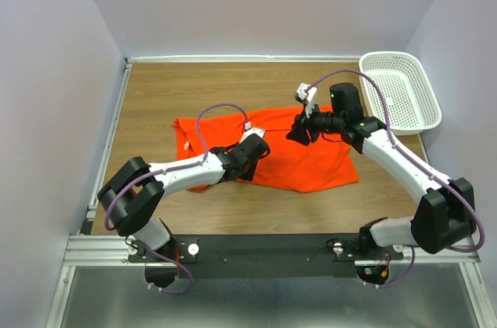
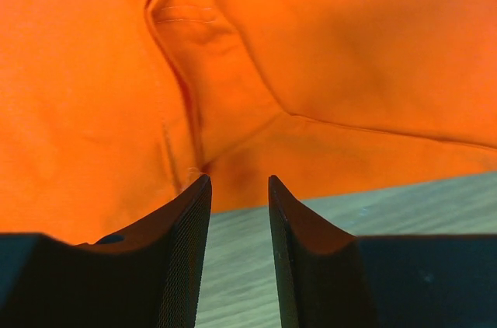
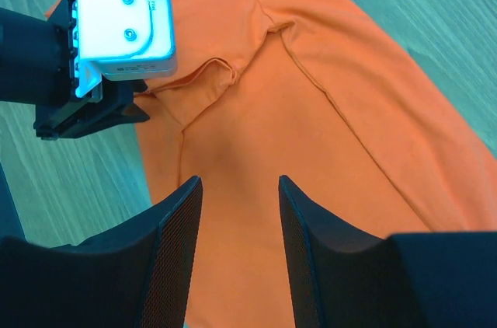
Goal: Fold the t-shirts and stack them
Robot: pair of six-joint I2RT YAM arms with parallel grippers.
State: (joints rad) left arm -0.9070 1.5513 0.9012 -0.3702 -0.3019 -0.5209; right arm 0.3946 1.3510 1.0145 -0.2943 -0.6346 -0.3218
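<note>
One t-shirt (image 1: 311, 161) lies flat, long axis left to right

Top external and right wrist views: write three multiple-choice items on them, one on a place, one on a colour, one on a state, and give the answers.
1. Where on the table is the basket?
A. near left corner
B. far right corner
C. centre

2. What colour is the t-shirt?
A. orange-red
B. blue
C. white

3. How do the jaws of the right end effector stand?
A. shut on the basket
B. shut on a sleeve
C. apart, nothing between them

Answers:
1. B, since the white basket sits at the far right corner in the top view.
2. A, since the cloth is bright orange-red in every view.
3. C, since the right wrist view shows a clear gap above the t-shirt.
</note>
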